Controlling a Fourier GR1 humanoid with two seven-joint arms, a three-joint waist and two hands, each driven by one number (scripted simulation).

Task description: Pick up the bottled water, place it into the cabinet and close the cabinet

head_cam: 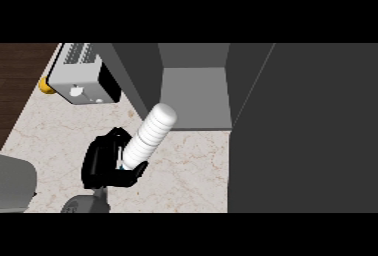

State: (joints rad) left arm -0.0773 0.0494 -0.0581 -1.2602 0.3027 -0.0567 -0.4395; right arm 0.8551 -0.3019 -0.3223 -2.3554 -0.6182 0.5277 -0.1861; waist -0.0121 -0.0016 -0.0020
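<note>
1. Counter [66,130]: pale marbled stone top, seen from steeply above. A strip of dark wood floor runs along its far left edge.

2. Cabinet [192,97]: dark grey box standing on the counter at the centre. It is open, showing a lighter grey inner floor and a back wall. Its door [303,125], a large dark grey panel, fills the right side of the view.

3. Water bottle [150,132]: white and ribbed, tilted. Its rounded upper end points up and to the right, just at the front left corner of the cabinet opening; the lower end sits in the hand. The bottle lies over the counter. Whether its tip has passed the cabinet's threshold cannot be told.

4. Left hand [103,160]: black, left of centre, above the counter. Its fingers and thumb are curled round the lower end of the bottle, clamped on it. A bit of grey forearm shows below it at the lower edge.

5. Toaster [81,75]: silver with a black side, slots on top, at the upper left of the counter, well apart from the bottle.

6. Yellow item [46,86]: small, touching the toaster's left side; kind cannot be told.

7. Grey shape [16,182]: rounded, at the lower left edge; kind cannot be told.
</note>
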